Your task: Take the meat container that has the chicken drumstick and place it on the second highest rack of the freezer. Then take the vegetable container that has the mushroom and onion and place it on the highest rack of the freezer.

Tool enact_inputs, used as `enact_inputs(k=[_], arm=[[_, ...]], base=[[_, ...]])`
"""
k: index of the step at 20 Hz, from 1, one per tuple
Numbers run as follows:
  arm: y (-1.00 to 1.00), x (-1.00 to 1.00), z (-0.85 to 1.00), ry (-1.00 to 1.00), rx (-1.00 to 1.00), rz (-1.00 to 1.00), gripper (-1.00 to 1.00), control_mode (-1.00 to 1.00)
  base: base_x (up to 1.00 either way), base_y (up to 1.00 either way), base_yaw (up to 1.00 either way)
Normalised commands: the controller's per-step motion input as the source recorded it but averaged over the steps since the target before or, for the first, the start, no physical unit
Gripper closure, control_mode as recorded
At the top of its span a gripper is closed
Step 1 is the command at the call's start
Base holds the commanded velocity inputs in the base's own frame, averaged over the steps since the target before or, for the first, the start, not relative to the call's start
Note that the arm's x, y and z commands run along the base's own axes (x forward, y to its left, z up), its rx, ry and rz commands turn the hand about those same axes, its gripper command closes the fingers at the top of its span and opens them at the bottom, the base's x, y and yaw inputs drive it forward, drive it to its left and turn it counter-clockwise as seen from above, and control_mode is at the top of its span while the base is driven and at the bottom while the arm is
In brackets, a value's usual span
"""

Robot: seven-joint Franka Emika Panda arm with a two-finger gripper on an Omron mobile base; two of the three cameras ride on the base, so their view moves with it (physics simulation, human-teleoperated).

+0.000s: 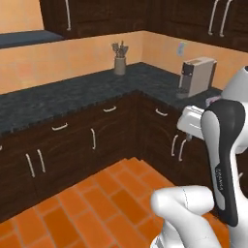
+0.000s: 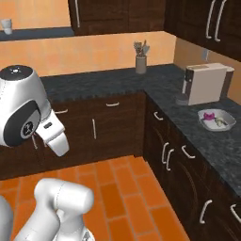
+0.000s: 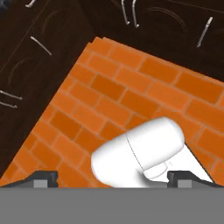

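You are facing the inside corner of an L-shaped dark counter (image 2: pixel 113 80), with dark wood cabinets (image 1: pixel 72 145) below it and an orange brick floor (image 1: pixel 97 203) in front of the base. In the hand view the gripper (image 3: pixel 113 177) points down at that floor, its two dark fingertips (image 3: pixel 43 178) standing far apart at the bottom edge with nothing between them, so the jaws are wide and empty. The vegetable container (image 2: pixel 216 119), a pale shallow bowl, sits on the right-hand run of the counter in the right base view, just in front of a boxy beige coffee machine (image 2: pixel 205 83). Inside the bowl you can make out the purple-magenta onion (image 2: pixel 209 115) and a small pale piece beside it that may be the mushroom (image 2: pixel 220 122), though it is too small to be sure. A grey utensil holder (image 2: pixel 140 63) stands upright at the back of the corner, well apart from the bowl. A small white cup (image 2: pixel 6 25) rests on a high ledge at upper left.
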Motion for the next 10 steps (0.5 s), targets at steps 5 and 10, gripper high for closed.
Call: enact_inputs(k=[5,10], arm=[[0.0,0.0,0.0,0.0,0.0,0.0,-1.0,1.0],[0.0,0.0,0.0,0.0,0.0,0.0,-1.0,1.0]], base=[[0.93,-0.08,-0.42],[0.64,-0.02,-0.56]])
